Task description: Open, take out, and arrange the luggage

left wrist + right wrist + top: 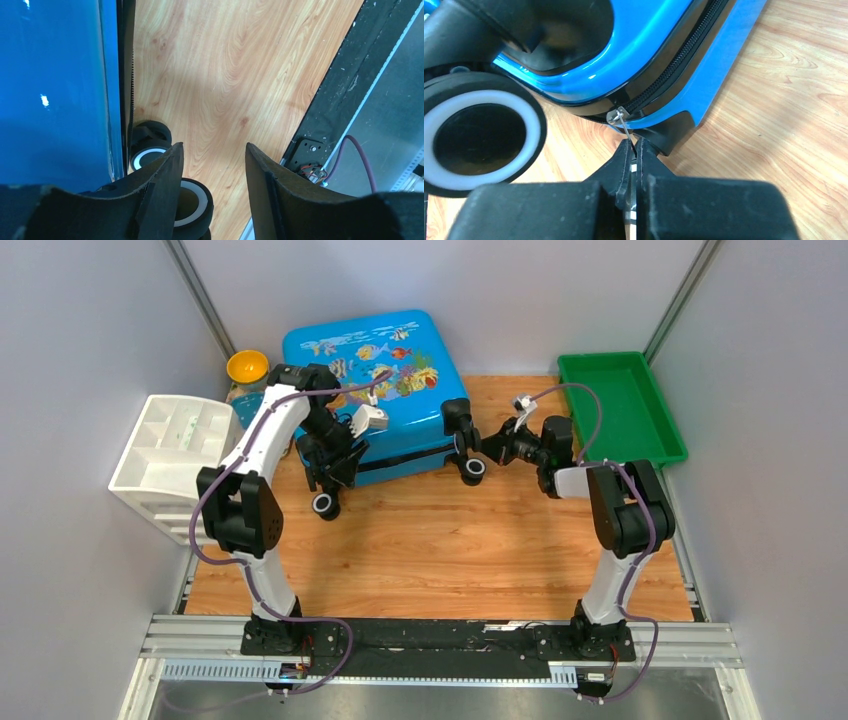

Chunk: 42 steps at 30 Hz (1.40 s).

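Note:
The blue suitcase (372, 365) with fish print lies closed at the back of the wooden table, wheels toward me. My right gripper (634, 145) is shut on the zipper pull (624, 125) at the suitcase's near right corner, beside a black wheel (479, 132); the zipper (674, 65) runs closed along the shell. In the top view this gripper (490, 445) sits just right of the right wheel (472, 470). My left gripper (214, 150) is open and empty beside the blue shell (50, 90), above the left wheels (150, 145). In the top view it (325, 465) sits at the near left corner.
A white compartmented organiser (175, 455) stands at the left edge. A green tray (620, 405) lies at the back right. A yellow bowl (247, 366) sits to the left of the suitcase. Bare wood (450, 540) spans the near table.

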### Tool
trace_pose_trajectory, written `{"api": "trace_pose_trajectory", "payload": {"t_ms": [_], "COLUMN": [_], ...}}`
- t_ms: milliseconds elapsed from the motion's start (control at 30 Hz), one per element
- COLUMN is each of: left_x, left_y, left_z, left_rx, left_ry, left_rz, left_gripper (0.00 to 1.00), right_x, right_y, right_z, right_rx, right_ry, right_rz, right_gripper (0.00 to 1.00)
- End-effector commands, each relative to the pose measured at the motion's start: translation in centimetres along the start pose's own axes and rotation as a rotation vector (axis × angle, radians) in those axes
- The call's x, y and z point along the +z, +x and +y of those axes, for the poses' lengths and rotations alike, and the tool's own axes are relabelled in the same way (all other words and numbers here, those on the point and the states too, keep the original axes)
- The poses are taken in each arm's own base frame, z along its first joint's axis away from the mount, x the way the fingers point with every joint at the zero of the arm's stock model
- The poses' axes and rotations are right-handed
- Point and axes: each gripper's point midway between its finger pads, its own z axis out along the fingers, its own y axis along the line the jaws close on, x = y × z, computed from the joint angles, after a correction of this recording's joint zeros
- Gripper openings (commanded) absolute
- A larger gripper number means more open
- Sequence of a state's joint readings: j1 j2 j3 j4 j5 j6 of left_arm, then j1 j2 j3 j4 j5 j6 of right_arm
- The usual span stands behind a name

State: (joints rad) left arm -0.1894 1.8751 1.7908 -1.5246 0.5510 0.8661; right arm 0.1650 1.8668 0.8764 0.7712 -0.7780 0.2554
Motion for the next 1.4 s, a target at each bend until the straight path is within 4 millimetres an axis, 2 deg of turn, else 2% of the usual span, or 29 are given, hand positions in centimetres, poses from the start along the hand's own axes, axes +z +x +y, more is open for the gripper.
{"api": "trace_pose_trajectory", "payload": {"t_ms": [0,133,400,567,633,667,767,867,1000,1067,1100,1133,1167,1200,1233,1300,1333,1367], "left_x": [1.3,1.1,0.6,0.5,0.6,0.6,0.6,0.6,0.4,-0.6,-0.9,-2.2,-2.6,-3.3,-5.0,-6.5,-8.7,-9.2], "left_y": [1.1,1.1,1.1,0.8,0.8,0.6,0.2,-0.5,-2.5,-3.8,-4.6,-5.7,-6.2,-7.0,-8.3,-9.8,-11.0,-11.2], "left_z": [15.0,15.1,15.5,15.9,16.0,16.2,16.6,16.1,14.3,13.1,12.3,11.7,11.3,10.6,9.6,8.2,7.5,7.2], "left_rx": [0.027,0.023,0.019,0.014,0.011,0.012,0.007,-0.002,-0.014,-0.030,-0.024,-0.026,-0.041,-0.037,-0.025,0.001,0.016,0.014], "left_ry": [-0.373,-0.376,-0.388,-0.385,-0.384,-0.386,-0.388,-0.363,-0.308,-0.300,-0.279,-0.303,-0.310,-0.301,-0.319,-0.317,-0.367,-0.380], "left_rz": [0.008,0.009,0.020,0.020,0.022,0.020,0.013,-0.017,-0.126,-0.192,-0.235,-0.286,-0.314,-0.358,-0.417,-0.495,-0.564,-0.589], "left_gripper": [0.61,0.61,0.61,0.61,0.61,0.60,0.61,0.65,0.74,0.76,0.78,0.79,0.80,0.81,0.81,0.82,0.82,0.83], "right_x": [0.3,-0.2,-1.8,-1.6,-0.9,-0.1,2.2,3.9,5.1,4.9,4.8,4.4,3.4,2.9,2.3,1.1,0.4,0.0], "right_y": [-10.0,-11.6,-13.8,-14.5,-15.9,-15.4,-16.0,-15.5,-13.9,-14.0,-13.6,-13.8,-15.0,-15.4,-15.9,-16.5,-16.8,-17.1], "right_z": [-5.2,-7.0,-8.9,-11.0,-11.2,-11.5,-10.7,-9.6,-7.9,-7.4,-7.3,-7.3,-7.0,-7.0,-6.7,-7.0,-6.5,-6.5], "right_rx": [-0.154,-0.189,-0.276,-0.296,-0.285,-0.265,-0.276,-0.236,-0.207,-0.181,-0.156,-0.152,-0.168,-0.166,-0.140,-0.123,-0.089,-0.094], "right_ry": [0.223,0.313,0.343,0.384,0.371,0.358,0.300,0.225,0.145,0.114,0.116,0.118,0.126,0.136,0.152,0.181,0.192,0.210], "right_rz": [-0.271,-0.319,-0.332,-0.339,-0.368,-0.365,-0.385,-0.374,-0.328,-0.300,-0.274,-0.265,-0.272,-0.260,-0.225,-0.190,-0.140,-0.112], "right_gripper": [0.00,0.00,0.00,0.00,0.00,0.00,0.00,0.00,0.00,0.00,0.05,0.21,0.30,0.37,0.47,0.61,0.72,0.74]}}
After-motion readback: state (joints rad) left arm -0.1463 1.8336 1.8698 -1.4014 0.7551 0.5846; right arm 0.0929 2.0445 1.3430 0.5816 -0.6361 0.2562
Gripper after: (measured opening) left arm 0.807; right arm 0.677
